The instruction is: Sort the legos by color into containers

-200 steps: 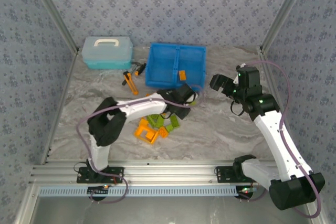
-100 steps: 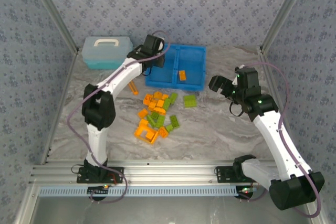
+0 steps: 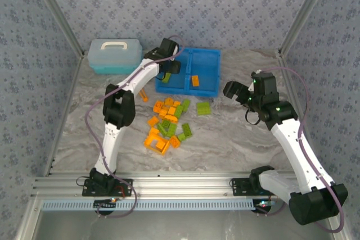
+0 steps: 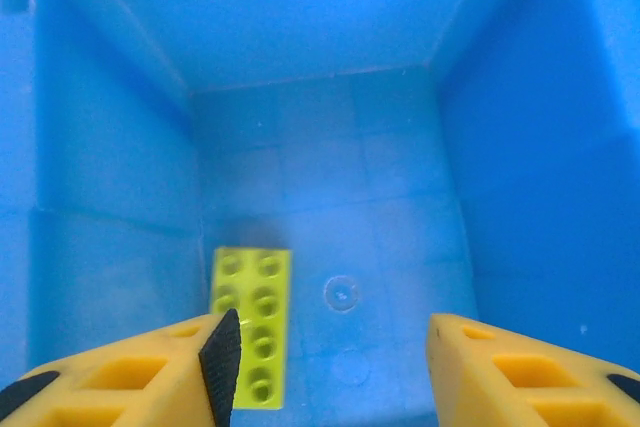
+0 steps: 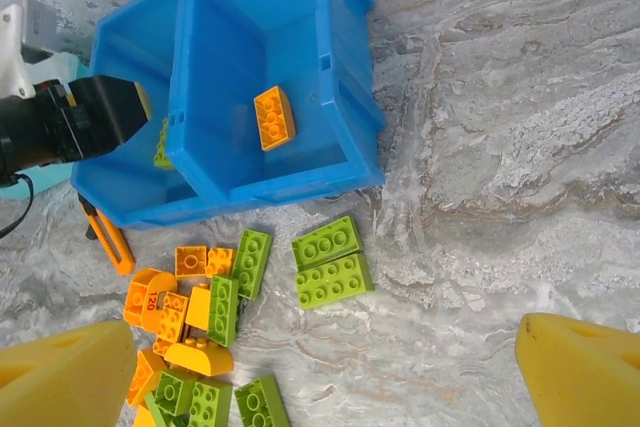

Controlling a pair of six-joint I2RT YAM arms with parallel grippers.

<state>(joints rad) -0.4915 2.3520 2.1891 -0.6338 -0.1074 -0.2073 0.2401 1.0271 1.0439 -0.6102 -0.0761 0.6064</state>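
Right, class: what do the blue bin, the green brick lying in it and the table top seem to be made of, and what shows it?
Blue bin: probably moulded plastic, smooth, slight sheen; even colour, rounded inner corners.
Green brick: plastic, glossy; moulded round studs.
Table top: grey-veined marble look, matt; stone or printed laminate, cannot tell.

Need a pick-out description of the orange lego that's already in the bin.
Find the bright blue bin at the far side of the table, then its right compartment. The orange brick lies alone on that floor; all other orange bricks sit loose on the table before it.
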